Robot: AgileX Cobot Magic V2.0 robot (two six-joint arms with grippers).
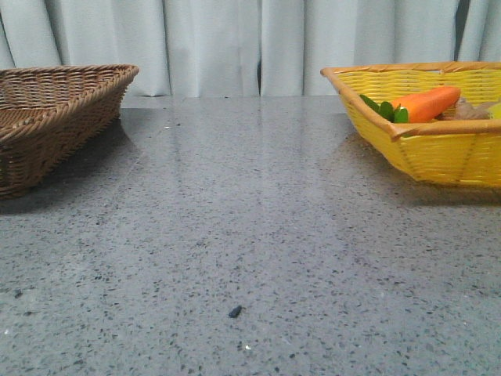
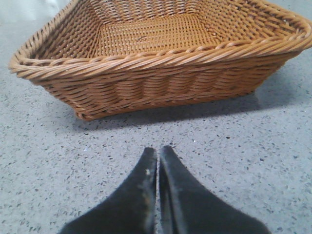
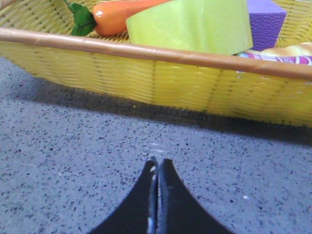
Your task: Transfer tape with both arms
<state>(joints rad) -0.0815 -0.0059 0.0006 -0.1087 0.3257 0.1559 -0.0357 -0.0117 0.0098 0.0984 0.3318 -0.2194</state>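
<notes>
The tape [image 3: 195, 24], a pale yellow-green roll, lies in the yellow basket [image 3: 146, 78], touching the carrot [image 3: 122, 14] and beside a purple block [image 3: 265, 22]. The basket's near wall stands between it and the right gripper [image 3: 157, 168], jaws clenched empty over the counter [image 1: 250, 235]. The left gripper [image 2: 158, 156], likewise clenched, faces the brown basket [image 2: 156, 83].

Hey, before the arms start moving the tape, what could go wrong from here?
1. The tape lies crowded in the yellow basket against the carrot and a purple block, so the right pincer may nudge or grab a neighbour.
2. The basket's raised rim stands between the shut right pincer and the tape; a low approach could hit it.
3. The left pincer faces the brown basket wall and could likewise catch it.
</notes>
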